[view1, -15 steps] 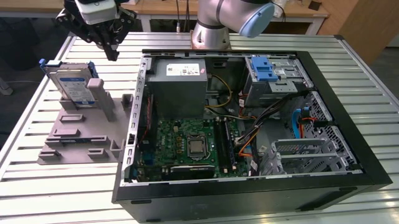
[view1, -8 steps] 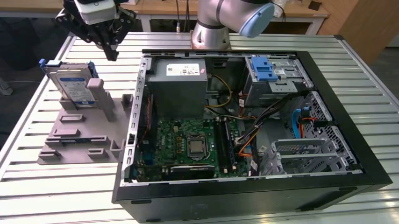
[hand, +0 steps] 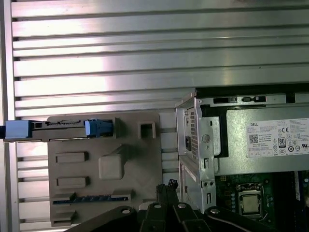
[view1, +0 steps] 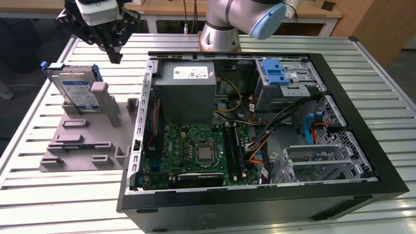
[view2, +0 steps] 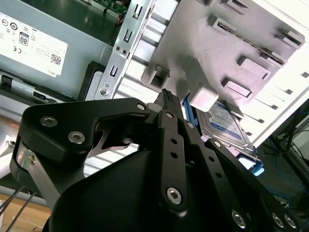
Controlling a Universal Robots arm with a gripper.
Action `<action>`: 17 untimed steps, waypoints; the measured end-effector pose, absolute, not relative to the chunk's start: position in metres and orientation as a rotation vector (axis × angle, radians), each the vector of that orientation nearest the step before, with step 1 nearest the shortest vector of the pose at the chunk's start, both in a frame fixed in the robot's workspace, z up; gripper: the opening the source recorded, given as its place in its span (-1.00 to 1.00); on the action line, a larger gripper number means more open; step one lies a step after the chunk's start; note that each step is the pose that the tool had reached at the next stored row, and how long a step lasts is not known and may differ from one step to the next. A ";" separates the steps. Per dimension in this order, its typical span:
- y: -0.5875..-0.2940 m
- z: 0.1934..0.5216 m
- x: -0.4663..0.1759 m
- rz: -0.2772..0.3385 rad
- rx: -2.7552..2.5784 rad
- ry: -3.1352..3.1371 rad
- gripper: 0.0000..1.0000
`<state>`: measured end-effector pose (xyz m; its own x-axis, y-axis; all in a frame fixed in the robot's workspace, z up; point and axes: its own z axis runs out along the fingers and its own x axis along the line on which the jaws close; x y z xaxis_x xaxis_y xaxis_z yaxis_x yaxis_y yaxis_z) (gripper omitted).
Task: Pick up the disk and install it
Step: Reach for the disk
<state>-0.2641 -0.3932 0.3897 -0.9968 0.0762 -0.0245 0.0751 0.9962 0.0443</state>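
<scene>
the disk (view1: 75, 90) stands upright in the grey holder (view1: 85, 142) beside the computer case (view1: 260, 201); gripper (view1: 117, 59) closed, empty, above.

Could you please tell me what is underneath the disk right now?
The disk stands on edge, tilted, in a grey holder on the slatted table, next to the holder's upright post. The post hides part of its lower edge, so the slot beneath cannot be seen.

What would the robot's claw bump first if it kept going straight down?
The gripper would likely meet the edge of the grey holder near the computer case, or the table beside it; depth is unclear. Not the disk.
</scene>
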 end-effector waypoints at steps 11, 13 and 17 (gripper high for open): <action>-0.393 0.390 -0.268 0.068 0.118 3.112 -0.79; -0.393 0.390 -0.268 0.068 0.118 3.112 -0.79; -0.393 0.390 -0.270 0.068 0.118 3.113 -0.79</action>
<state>-0.2698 -0.3930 0.3895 -0.9968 0.0762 -0.0245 0.0751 0.9962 0.0443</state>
